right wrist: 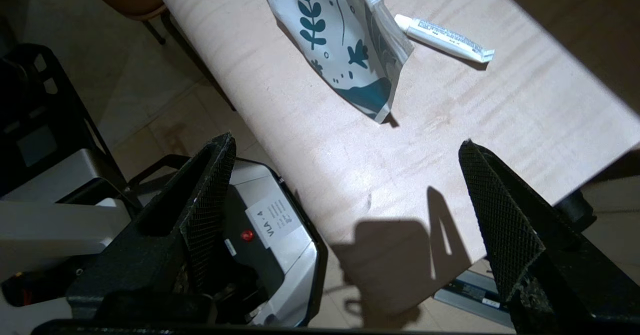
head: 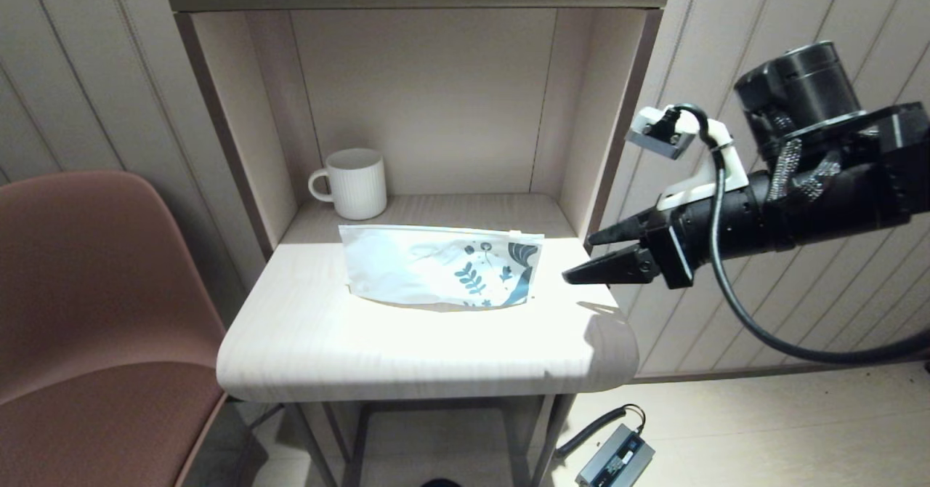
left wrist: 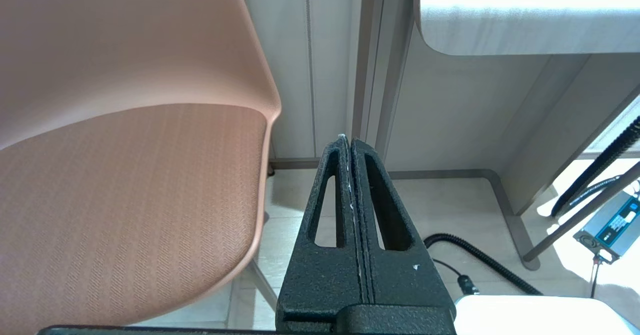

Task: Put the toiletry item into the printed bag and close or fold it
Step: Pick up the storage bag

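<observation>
Right end effector (head: 590, 256): seen at the right of the head view, off the right edge of the surface and level with the printed bag; its jaws are spread wide, and nothing is held between them.
Left end effector (left wrist: 348, 142): seen only in the left wrist view, low beside the chair (left wrist: 130, 175) and below the surface edge; its fingers are pressed together with nothing between them.
Printed bag (head: 441, 266): laid on the surface (head: 327, 341) at the centre of the head view, propped up slightly, with the teal leaf print at its right end.
Toiletry item (right wrist: 444, 38): shown in the right wrist view as a small white tube lying on the surface just beside the bag's zip end, outside the bag; it is hidden behind the bag in the head view.
Mug (head: 353, 183): stood upright behind the bag, at the back left of the alcove.
Shadow: cast by the right end effector on the surface's right corner.
</observation>
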